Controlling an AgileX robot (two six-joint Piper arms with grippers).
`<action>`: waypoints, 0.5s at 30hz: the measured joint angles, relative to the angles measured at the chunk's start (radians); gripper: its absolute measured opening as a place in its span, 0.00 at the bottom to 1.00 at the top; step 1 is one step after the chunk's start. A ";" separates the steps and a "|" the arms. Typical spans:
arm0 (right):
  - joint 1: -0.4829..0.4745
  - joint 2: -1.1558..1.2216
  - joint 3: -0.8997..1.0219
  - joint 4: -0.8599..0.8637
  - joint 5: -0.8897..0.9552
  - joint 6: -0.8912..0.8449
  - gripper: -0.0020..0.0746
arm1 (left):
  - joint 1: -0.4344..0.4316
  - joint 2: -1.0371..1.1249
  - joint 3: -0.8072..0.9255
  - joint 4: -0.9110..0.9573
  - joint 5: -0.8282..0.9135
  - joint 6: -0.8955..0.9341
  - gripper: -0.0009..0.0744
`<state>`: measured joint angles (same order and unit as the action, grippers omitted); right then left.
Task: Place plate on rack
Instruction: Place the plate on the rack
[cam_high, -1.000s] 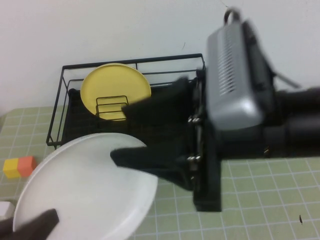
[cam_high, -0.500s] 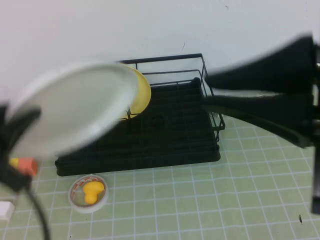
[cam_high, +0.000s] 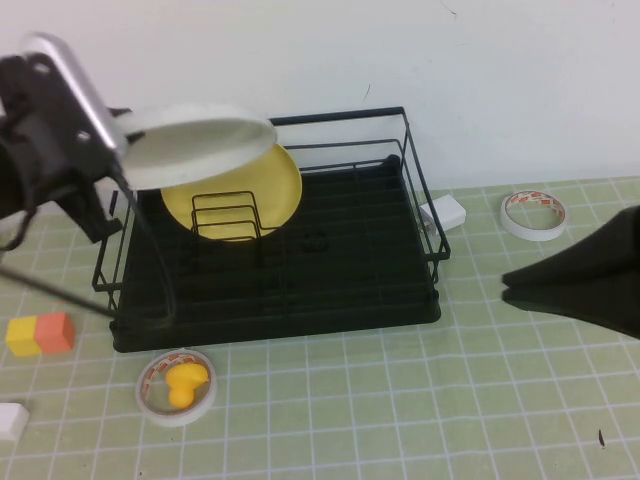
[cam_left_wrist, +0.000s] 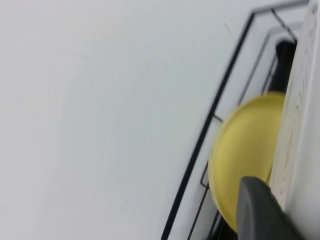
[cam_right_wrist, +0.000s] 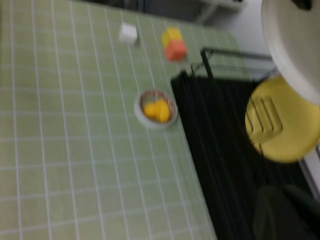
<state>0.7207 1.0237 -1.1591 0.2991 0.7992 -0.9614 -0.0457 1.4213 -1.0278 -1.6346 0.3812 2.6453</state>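
The white plate (cam_high: 195, 145) is held tilted, nearly edge-on, above the back left corner of the black wire rack (cam_high: 420, 215). My left gripper (cam_high: 115, 150) is shut on the plate's left rim. In the left wrist view one grey finger (cam_left_wrist: 257, 210) lies against the plate (cam_left_wrist: 305, 125), and the other finger is hidden behind it. My right gripper (cam_high: 508, 285) is shut and empty, high over the table to the right of the rack. It also shows in the right wrist view (cam_right_wrist: 287, 210), over the rack's tray (cam_right_wrist: 220, 150).
A yellow plate (cam_high: 235, 190) stands in the rack's back left loops, just under the white plate. A tape roll holding a yellow duck (cam_high: 178, 385), an orange-yellow block (cam_high: 40, 333) and a white block (cam_high: 10, 420) lie front left. Another tape roll (cam_high: 537, 215) lies back right.
The left arm has carried the white plate up and back over the rack's left rear corner. The right arm has let go and pulled away to the right, still high above the table.
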 joint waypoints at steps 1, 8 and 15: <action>0.000 0.000 0.000 -0.025 0.008 0.028 0.03 | 0.000 0.034 -0.012 -0.019 0.000 0.047 0.15; 0.000 0.000 0.000 -0.155 0.079 0.182 0.02 | 0.000 0.291 -0.114 -0.061 0.025 0.259 0.15; 0.000 0.000 0.000 -0.299 0.164 0.305 0.02 | 0.000 0.418 -0.205 -0.063 0.047 0.281 0.15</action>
<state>0.7207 1.0237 -1.1591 0.0000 0.9632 -0.6560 -0.0457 1.8397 -1.2327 -1.6975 0.4285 2.9268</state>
